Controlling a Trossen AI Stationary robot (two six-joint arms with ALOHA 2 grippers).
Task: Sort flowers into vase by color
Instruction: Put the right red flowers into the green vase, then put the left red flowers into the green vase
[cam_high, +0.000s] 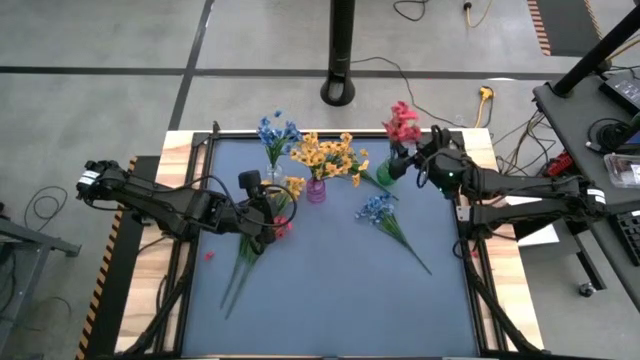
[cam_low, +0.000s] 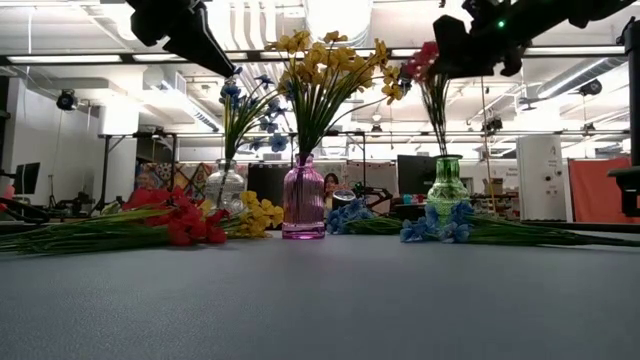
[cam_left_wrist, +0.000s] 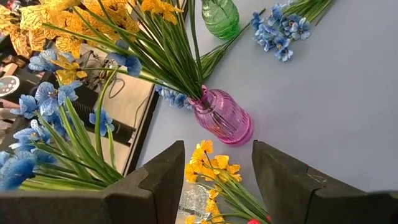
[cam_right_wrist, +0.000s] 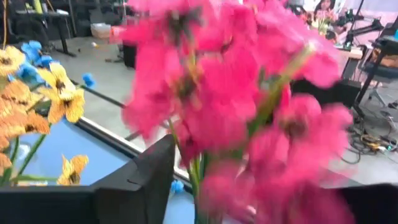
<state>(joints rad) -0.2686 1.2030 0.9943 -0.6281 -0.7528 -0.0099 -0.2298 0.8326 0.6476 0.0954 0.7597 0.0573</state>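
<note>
red flowers (cam_high: 403, 123) in green vase (cam_high: 388, 171), yellow in pink vase (cam_high: 316, 190), blue in clear

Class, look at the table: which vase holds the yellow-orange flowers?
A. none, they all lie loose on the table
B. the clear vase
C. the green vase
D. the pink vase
D: the yellow-orange flowers rise on green stems from the pink vase, standing between the other two vases.

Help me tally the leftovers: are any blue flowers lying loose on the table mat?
Yes, a blue sprig lies flat on the mat, right of the pink vase and outside every vase.
</note>
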